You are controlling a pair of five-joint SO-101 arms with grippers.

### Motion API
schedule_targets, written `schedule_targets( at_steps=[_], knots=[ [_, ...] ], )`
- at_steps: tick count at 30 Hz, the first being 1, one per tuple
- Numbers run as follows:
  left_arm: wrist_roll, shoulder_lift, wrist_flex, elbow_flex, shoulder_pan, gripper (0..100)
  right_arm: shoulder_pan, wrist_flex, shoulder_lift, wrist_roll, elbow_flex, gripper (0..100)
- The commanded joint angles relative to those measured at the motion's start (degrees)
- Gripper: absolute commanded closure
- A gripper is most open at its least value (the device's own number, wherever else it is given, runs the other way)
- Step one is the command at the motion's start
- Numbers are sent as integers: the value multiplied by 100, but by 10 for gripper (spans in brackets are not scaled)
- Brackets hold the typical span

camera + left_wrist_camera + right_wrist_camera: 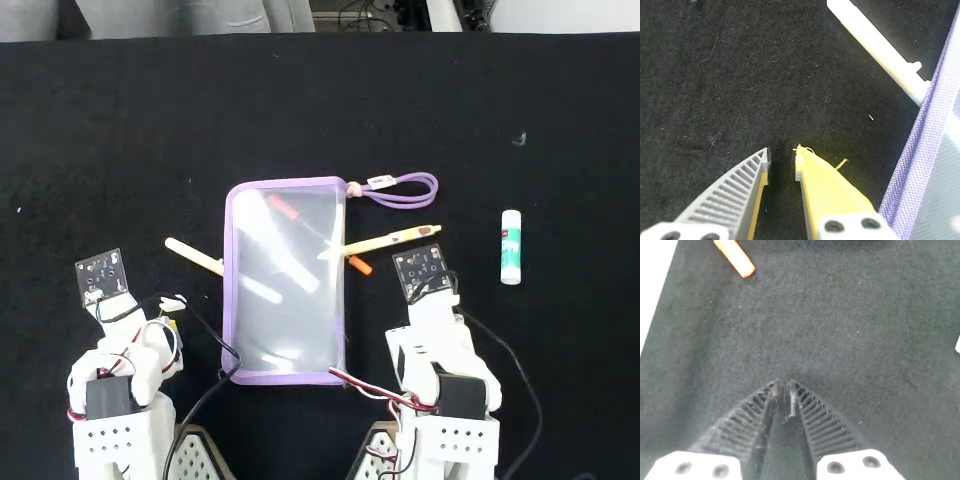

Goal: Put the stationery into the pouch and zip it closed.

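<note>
The clear purple-edged pouch (229,290) lies flat, cream pen (193,256) and yellow pen (390,239) crossing its sides, glue stick (511,246) well apart.

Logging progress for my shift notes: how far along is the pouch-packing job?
Done: nothing clearly. The glue stick lies on the table apart from the pouch; a cream pen, yellow pen and orange pen stick out past its sides. In hand: nothing; left gripper and right gripper hold nothing. Left: pack everything, zip.

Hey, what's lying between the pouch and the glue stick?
High view: a yellow pen juts from the pouch edge toward the glue stick, with an orange pen end and the right arm beside it, then bare black table.
</note>
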Motion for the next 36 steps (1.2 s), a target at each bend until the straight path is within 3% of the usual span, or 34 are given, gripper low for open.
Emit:
schedule_targets(
  at_steps=[1, 7, 18, 21, 24, 28, 32, 36],
  knots=[
    [-26, -44, 18, 127, 57, 902, 53, 35, -470, -18, 4, 961],
    [-18, -44, 18, 127, 145, 899, 62, 35, -470, -44, 4, 960],
    [-53, -44, 18, 127, 1147, 899, -563, 18, -462, -9, 4, 962],
    [-53, -44, 18, 127, 1138, 899, -642, -554, -462, -44, -13, 962],
    [-53, -44, 18, 127, 1138, 899, -510, -1398, -453, -9, -4, 962],
    [-53, -44, 18, 127, 1138, 899, -97, -1714, -453, 62, -189, 959],
    [-53, -44, 18, 127, 1138, 899, 387, -1776, -470, 712, -716, 963],
    [-53, -44, 18, 127, 1138, 899, 510, -1908, -444, 378, -1376, 959]
  ],
)
